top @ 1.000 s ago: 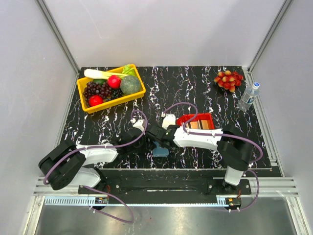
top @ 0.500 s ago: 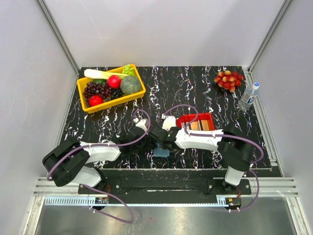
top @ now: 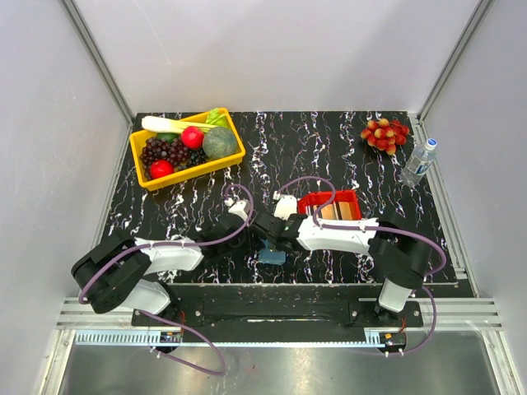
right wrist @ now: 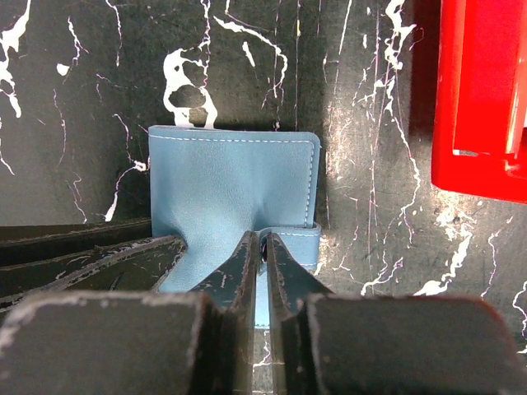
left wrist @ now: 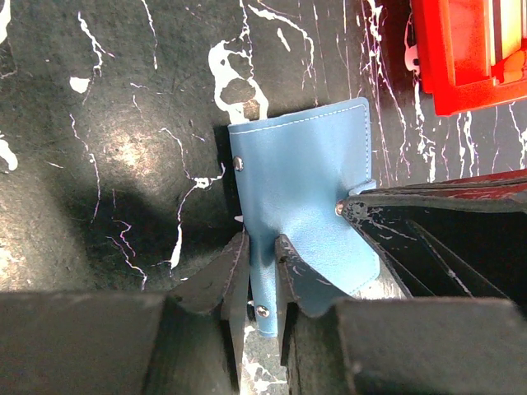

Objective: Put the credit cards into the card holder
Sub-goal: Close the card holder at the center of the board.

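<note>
1. While both arms met over one spot, the card holder (left wrist: 305,189) lay folded flat on the desk (top: 329,148), near the red tray (top: 317,197) and off that tray's left corner on the side toward the arm bases.
2. The credit cards (top: 336,211) stood on edge inside the red tray. None was seen in the card holder. Judgement: loading had not begun, and opening the holder was the step in hand.
3. The left pincer (left wrist: 262,247) was clamped across the holder's edge farthest from the red tray, with blue material showing between its fingers.
4. The right pincer (right wrist: 264,243) had its fingers almost together, with the tips at the little flap (right wrist: 296,243) on the edge facing the red tray. Whether it actually gripped the flap could not be told.
5. Risk: if the flap was not truly held, a pull would slip off it and the holder would stay closed.
6. Risk: the left hold was narrow and near the edge. A hard tug on the flap could drag the holder out of that clamp or spin it across the desk.
7. Risk: the two pincers worked very close together, so a careless lift could knock one against the other.
8. Risk: pulling toward the red tray could push the holder into the tray and disturb the cards.
</note>
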Robot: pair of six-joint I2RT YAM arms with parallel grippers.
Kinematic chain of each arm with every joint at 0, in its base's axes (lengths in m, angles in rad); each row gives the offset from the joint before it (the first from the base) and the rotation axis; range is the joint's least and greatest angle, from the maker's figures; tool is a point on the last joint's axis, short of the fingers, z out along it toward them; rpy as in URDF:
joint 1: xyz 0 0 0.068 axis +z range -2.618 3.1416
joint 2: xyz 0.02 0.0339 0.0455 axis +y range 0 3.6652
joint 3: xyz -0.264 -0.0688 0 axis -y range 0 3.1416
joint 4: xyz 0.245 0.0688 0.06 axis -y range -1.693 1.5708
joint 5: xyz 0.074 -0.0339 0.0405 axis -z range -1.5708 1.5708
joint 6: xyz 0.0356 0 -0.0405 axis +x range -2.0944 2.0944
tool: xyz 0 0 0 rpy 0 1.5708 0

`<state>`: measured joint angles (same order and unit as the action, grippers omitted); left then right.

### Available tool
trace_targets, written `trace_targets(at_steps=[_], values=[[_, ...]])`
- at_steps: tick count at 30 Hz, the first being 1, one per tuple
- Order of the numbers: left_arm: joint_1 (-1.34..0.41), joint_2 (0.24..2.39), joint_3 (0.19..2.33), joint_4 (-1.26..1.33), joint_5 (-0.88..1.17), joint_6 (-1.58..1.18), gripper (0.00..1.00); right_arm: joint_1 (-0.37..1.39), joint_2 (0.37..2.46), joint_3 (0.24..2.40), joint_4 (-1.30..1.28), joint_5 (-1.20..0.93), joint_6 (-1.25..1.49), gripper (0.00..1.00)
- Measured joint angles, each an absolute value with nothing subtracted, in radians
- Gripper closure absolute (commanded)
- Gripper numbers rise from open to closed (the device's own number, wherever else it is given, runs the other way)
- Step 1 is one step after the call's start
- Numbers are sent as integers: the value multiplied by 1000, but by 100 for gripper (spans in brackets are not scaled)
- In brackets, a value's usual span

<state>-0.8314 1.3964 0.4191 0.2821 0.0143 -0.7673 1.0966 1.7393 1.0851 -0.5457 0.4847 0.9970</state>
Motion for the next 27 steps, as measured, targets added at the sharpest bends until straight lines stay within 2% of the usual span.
trace_targets(at_steps=[4,11,27], values=[[-831,1397,419,283,15,-767,82,1097,1735,1081,-542,483,997,85],[-833,1403,422,285,15,-767,82,1097,1732,1075,-537,478,996,100],[-833,1405,424,286,15,-767,83,1096,1719,1059,-512,478,995,98]])
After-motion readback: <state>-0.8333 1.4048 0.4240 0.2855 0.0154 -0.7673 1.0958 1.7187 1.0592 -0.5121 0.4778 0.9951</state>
